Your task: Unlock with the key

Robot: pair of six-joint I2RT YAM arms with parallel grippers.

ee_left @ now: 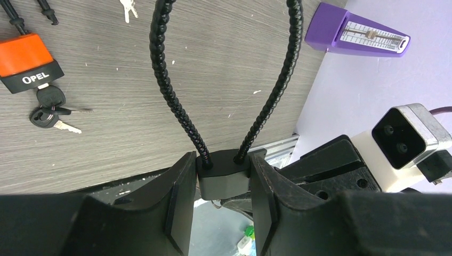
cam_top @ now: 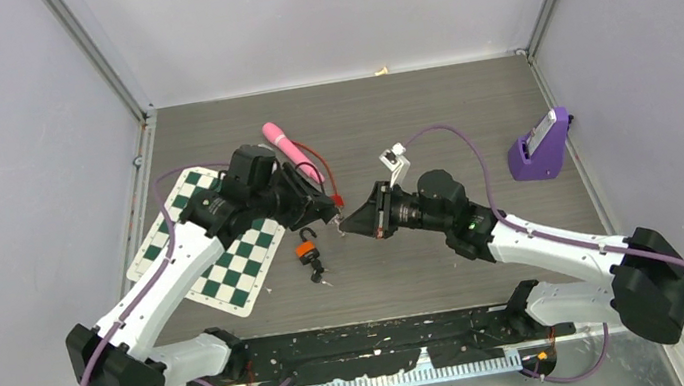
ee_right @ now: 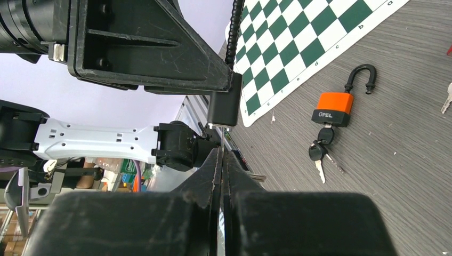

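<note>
Right claw (ee_right: 222, 156) pressed together; orange padlock (ee_right: 335, 109) lies near checkered mat (ee_right: 298, 48).

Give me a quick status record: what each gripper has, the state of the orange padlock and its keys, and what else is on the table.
left gripper: shut on the black cable lock, cable looping out past the fingers
right gripper: shut, tips close under the cable lock's body; cannot tell if a key is pinched
orange padlock: lying on the table, shackle open
key bunch: at the padlock's base, one key apparently in the keyhole
loose key: on the table, apart from the padlock
other items: chessboard mat, pink object, purple device
</note>
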